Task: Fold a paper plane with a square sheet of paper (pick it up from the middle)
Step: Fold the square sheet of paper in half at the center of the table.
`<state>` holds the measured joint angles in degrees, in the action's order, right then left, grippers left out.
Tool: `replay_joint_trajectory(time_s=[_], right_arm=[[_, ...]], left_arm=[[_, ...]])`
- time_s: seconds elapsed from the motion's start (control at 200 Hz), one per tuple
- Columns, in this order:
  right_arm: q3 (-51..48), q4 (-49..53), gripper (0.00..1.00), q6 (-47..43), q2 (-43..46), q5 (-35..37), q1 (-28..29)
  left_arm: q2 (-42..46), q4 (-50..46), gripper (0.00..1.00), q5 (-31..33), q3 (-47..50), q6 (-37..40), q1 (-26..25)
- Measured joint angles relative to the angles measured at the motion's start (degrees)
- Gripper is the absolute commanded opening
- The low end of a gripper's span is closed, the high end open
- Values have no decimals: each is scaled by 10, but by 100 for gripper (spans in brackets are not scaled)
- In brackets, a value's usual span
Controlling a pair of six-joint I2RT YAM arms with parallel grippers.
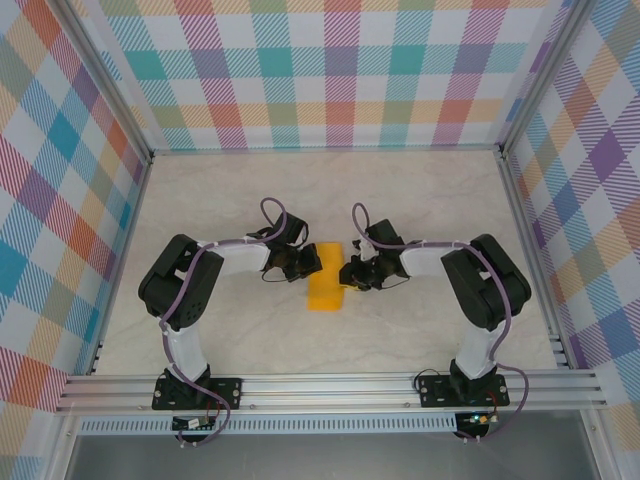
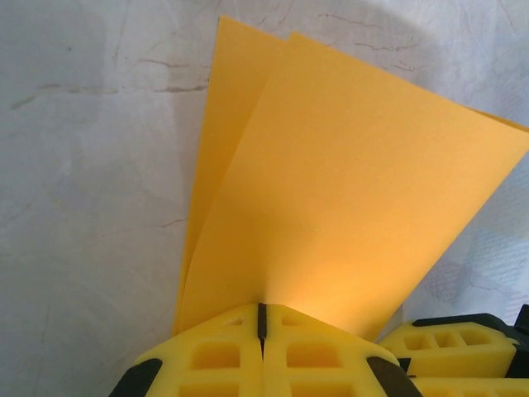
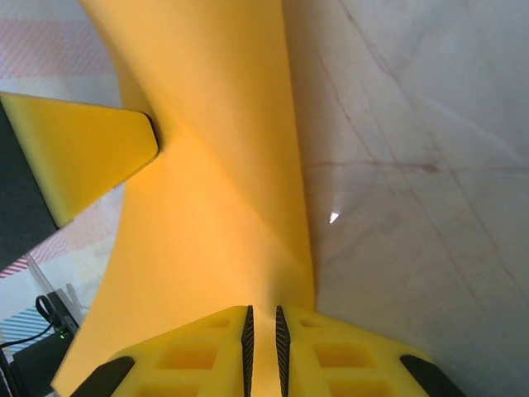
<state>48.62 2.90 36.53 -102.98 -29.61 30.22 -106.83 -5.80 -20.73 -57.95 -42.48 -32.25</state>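
Observation:
The orange-yellow sheet of paper (image 1: 325,290) is folded over into a narrow strip and lies mid-table between the two arms. In the left wrist view the sheet of paper (image 2: 347,190) rises as two layers fanning apart from my left gripper (image 2: 262,310), which is shut on its edge. My left gripper (image 1: 305,262) holds the strip's left side. My right gripper (image 1: 348,272) is at the right side. In the right wrist view the paper (image 3: 215,207) runs into my right gripper (image 3: 263,313), whose pads stand a narrow gap apart. The left gripper's yellow finger (image 3: 83,153) presses the paper there.
The pale marbled tabletop (image 1: 420,200) stretches around the arms. Checked cloth walls (image 1: 330,70) and aluminium frame posts enclose it. A metal rail (image 1: 330,385) runs along the near edge by the arm bases.

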Motion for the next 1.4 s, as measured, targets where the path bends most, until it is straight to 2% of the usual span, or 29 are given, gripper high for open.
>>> replay_joint_trajectory(time_s=[0.27,0.45,0.73,0.98,1.18,1.4], right_arm=[[25,22,16,15,35,10,-1],[83,-10,14,33,-24,11,-1],[91,-17,12,42,-69,23,-3],[53,-62,13,66,-55,26,-19],[44,-30,14,64,-17,83,-30],[96,-5,15,62,-2,103,5]], left_arm=[[0,0,0,0,0,2,0],[-1,0,0,-1,0,3,0],[-3,-5,0,-2,-4,4,0],[-3,-5,0,-2,-4,10,0],[-3,-5,0,-2,-4,15,0],[-4,-7,0,-2,-6,16,0]])
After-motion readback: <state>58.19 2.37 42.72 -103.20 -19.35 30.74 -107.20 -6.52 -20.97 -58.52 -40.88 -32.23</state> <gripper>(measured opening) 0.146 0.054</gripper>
